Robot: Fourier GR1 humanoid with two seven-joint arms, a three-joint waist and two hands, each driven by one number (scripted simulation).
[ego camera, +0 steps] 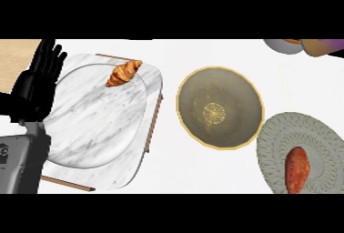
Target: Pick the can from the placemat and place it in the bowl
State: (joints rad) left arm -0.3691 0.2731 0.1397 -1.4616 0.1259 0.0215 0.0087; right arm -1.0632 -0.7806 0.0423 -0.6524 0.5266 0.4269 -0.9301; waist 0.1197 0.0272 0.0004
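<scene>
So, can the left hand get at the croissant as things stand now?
Probably yes. The left hand is open beside the marble plate, and the croissant lies at that plate's far rim, with nothing standing between them.

We see a croissant [123, 73] lying at the upper edge of a marble-patterned plate [94, 132]. At the lower right, a reddish sweet potato [296, 169] rests on a grey patterned plate [282, 132]. At the upper right corner we note partly cropped objects [306, 46] that we cannot identify.
</scene>
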